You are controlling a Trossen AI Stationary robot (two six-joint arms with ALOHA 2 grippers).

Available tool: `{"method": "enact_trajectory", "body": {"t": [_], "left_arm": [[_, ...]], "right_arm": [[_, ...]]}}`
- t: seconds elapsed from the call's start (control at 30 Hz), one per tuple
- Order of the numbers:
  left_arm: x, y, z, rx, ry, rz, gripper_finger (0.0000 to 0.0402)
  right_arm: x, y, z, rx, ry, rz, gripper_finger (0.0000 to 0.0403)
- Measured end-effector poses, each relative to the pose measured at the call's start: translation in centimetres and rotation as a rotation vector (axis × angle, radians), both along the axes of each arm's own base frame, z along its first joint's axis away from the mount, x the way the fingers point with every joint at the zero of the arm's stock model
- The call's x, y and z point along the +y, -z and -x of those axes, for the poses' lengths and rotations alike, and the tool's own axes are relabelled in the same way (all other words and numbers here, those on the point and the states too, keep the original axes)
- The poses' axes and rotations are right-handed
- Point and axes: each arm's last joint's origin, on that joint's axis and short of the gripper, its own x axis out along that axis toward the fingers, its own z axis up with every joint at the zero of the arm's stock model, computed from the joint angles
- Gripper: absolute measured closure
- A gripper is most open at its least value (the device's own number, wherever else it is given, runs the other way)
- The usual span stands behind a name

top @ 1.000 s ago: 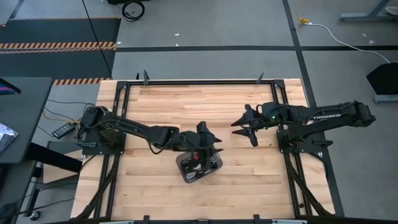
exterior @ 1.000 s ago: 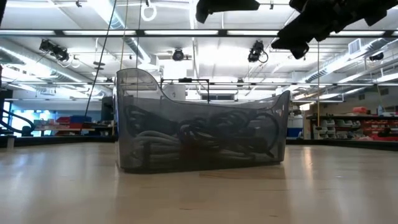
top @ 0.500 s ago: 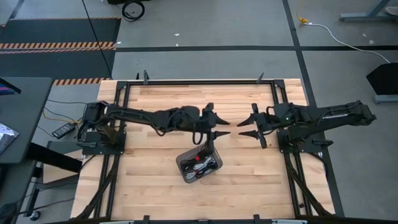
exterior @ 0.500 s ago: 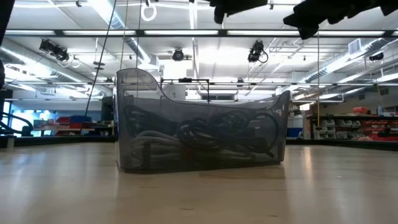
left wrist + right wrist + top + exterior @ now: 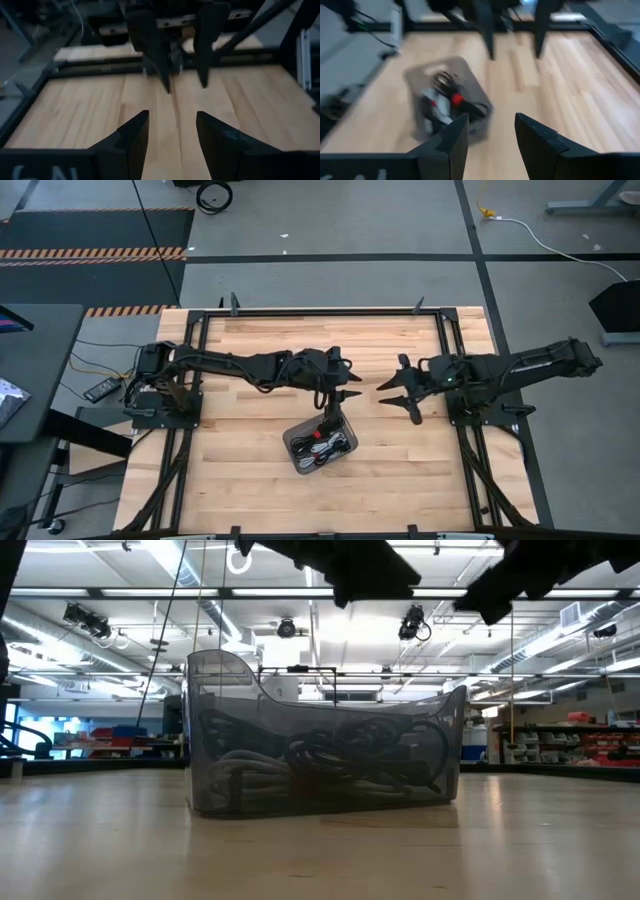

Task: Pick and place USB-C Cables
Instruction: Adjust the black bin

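When I looked down from the high view, the left gripper (image 5: 347, 378) and right gripper (image 5: 398, 390) faced each other above the bare table (image 5: 250, 345), both part open and carrying nothing, while the USB-C cables (image 5: 320, 444) lay heaped in the grey tray (image 5: 298, 463) just below them. In the low view the coils sat tangled behind the tray's translucent wall, and the right wrist view showed a red band (image 5: 457, 99) among them, so I judged a grab might drag out several snagged bundles, or shove the light tray.

Bare table (image 5: 250, 435) surrounds the tray (image 5: 297, 452); grippers face across a gap.
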Motion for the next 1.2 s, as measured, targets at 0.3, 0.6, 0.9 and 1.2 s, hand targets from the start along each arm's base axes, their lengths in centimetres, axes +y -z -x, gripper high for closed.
{"method": "enact_trajectory", "body": {"t": [0.3, 0.6, 0.9, 1.2], "left_arm": [[0.4, 0.3, 1.4, 0.147, -0.076, -0.027, 0.0230], [0.4, -2.6, 4.1, 0.125, -0.084, -0.027, 0.0230], [1.6, -2.5, 7.5, -0.062, -0.105, 0.041, 0.0230], [1.4, 2.7, 9.5, -0.348, -0.077, 0.107, 0.0230]], "right_arm": [[0.0, 1.0, -2.0, 0.016, 0.059, 0.030, 0.0237], [0.0, 1.2, -2.5, 0.003, 0.056, 0.034, 0.0237], [0.1, 1.5, -2.7, 0.025, 0.023, 0.076, 0.0237], [0.0, 1.5, -4.7, -0.079, 0.048, 0.085, 0.0237]]}}
